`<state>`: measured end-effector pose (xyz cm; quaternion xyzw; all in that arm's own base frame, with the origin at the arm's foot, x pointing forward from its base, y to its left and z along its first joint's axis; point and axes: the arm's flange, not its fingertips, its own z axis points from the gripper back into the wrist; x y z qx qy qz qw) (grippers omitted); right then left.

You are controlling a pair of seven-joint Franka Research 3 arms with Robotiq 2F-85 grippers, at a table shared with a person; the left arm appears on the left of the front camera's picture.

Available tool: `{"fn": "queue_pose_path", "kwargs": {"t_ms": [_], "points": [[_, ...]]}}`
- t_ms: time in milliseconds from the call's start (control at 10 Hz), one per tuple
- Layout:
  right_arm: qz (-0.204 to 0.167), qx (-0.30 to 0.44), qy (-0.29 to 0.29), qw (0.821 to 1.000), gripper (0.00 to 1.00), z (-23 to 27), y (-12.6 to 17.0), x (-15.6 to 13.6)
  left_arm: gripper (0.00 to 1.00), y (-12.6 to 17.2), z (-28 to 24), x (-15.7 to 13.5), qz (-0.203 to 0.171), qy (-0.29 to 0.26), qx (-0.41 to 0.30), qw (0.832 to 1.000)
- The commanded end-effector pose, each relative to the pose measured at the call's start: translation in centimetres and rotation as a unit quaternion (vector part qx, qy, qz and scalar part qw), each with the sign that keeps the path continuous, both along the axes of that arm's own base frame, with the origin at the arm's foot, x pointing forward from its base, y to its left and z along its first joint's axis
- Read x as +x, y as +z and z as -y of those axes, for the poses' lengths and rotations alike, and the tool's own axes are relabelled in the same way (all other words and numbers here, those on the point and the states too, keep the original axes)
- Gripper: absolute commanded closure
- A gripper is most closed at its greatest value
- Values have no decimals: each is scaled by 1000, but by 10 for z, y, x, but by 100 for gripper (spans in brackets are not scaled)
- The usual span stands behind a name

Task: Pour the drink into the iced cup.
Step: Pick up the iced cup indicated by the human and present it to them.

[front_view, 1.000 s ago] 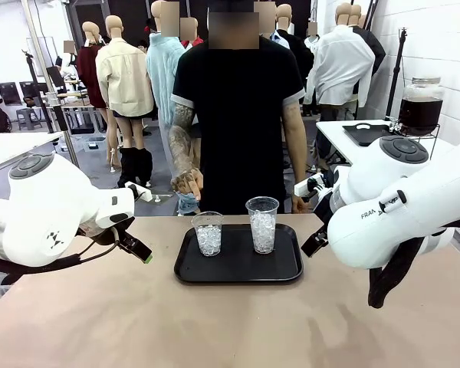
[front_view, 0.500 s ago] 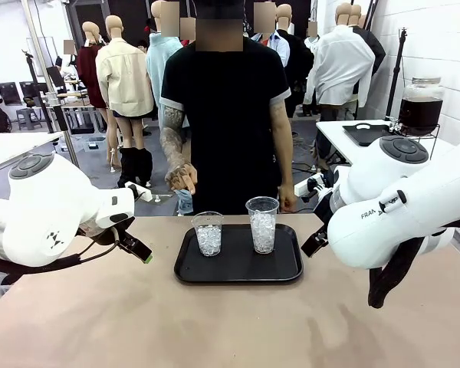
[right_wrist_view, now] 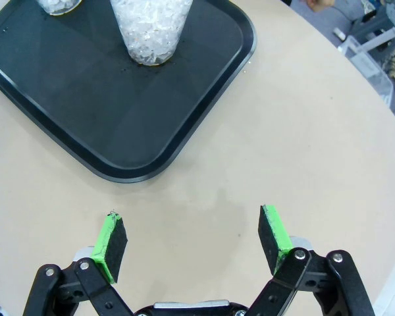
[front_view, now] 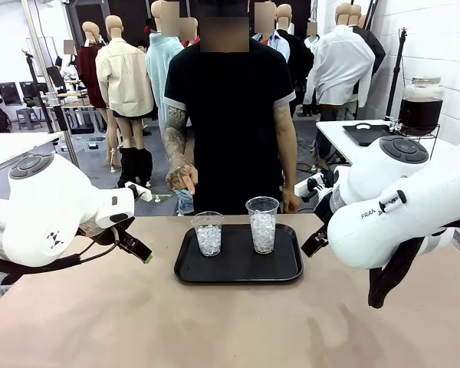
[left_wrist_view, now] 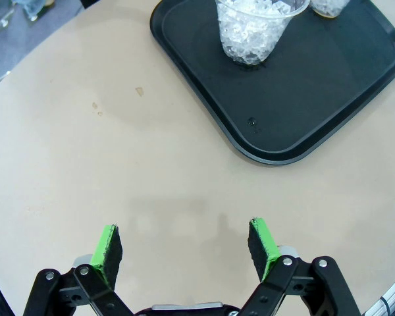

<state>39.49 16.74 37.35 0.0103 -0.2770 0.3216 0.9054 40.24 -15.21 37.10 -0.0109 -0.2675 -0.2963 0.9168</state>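
**Both pincers wide, drink off to one side**

A tan bench (front_view: 138, 322) runs across to a person (front_view: 230, 115) standing at its far edge. Behind, at far right, a white side table (front_view: 345, 134) carries a jar (front_view: 422, 83). The drink (front_view: 420, 113), dark brown in bulk, sits in that jar, well apart from the cups.

On the bench a black tray (front_view: 238, 277) holds a short cup (front_view: 208, 234) on the left and a tall cup (front_view: 262, 225) on the right. Both stand upright with ice in them.

Since a second ago the person has shifted slightly toward the left, and the hand (front_view: 182, 179) that hung over the short cup now hangs a touch farther left and higher. The tray, cups and both arms lie as they were.

The left pincer (left_wrist_view: 183, 229) has its green pads spread apart with only bare bench between them, and the tray corner is near ahead. The right pincer (right_wrist_view: 191, 217) stands the same, wide and holding nothing, just short of the tray's rim.

From the front the bulky arm bodies cover most of each pincer (only dark stubs poke out). The left wrist view cuts the short cup off at the top edge and shows only the base of the tall one. The right wrist view crops the tall cup likewise and leaves a sliver of the short one. Whether either cup holds anything besides ice is hard to tell. The person's other hand is partly behind the right arm.
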Motion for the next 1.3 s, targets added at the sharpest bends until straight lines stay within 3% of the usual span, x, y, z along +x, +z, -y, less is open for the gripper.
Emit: {"fn": "queue_pose_path", "kwargs": {"t_ms": [0,1000,1200], "points": [[0,0,0,1000,0,0,0,0,0,0,-1,0,0,1,0,1000],[0,0,0,1000,0,0,0,0,0,0,0,0,0,0,0,1000],[0,0,0,1000,0,0,0,0,0,10,-18,40,6,-119,-39,992]]}}
